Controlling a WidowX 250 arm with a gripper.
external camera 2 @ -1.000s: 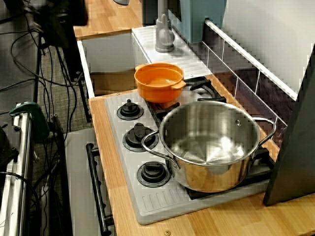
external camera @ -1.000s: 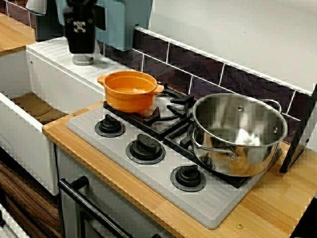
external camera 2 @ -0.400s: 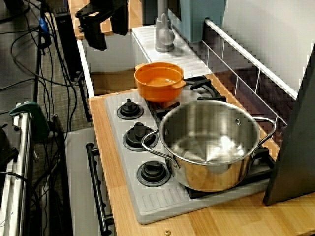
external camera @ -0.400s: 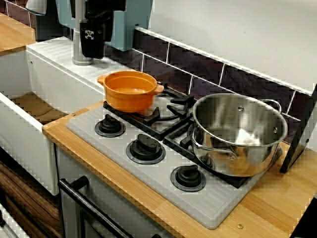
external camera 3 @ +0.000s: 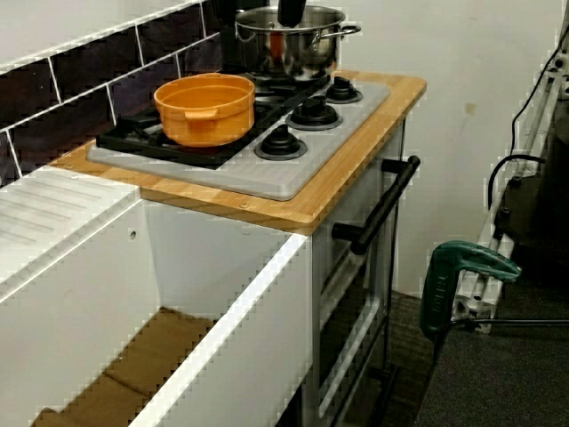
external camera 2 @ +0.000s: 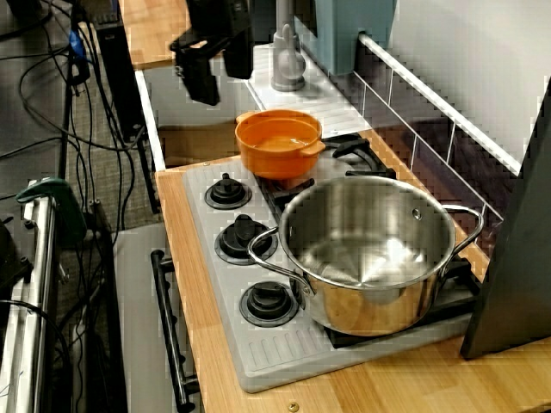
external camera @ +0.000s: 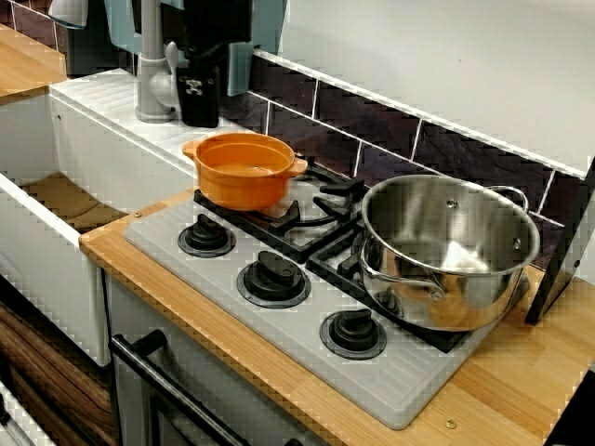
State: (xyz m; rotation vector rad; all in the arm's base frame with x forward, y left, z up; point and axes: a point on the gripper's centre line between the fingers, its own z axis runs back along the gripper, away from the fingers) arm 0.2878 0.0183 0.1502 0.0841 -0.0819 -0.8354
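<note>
- The claw (external camera 2: 222, 84) hangs spread and empty over the sink (external camera 2: 164, 112), near the faucet (external camera 2: 287, 67).
- An orange pot (external camera 2: 277, 142) sits close by, on the stove (external camera 2: 258, 353) burner nearest the sink.
- A steel pot (external camera 2: 366, 254) stands beyond it.

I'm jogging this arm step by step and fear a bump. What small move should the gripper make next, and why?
Probably a short sideways shift toward the orange pot, with no drop in height yet. The gripper hangs open beside the faucet, higher than the pot's rim and off to its side, touching nothing.
</note>
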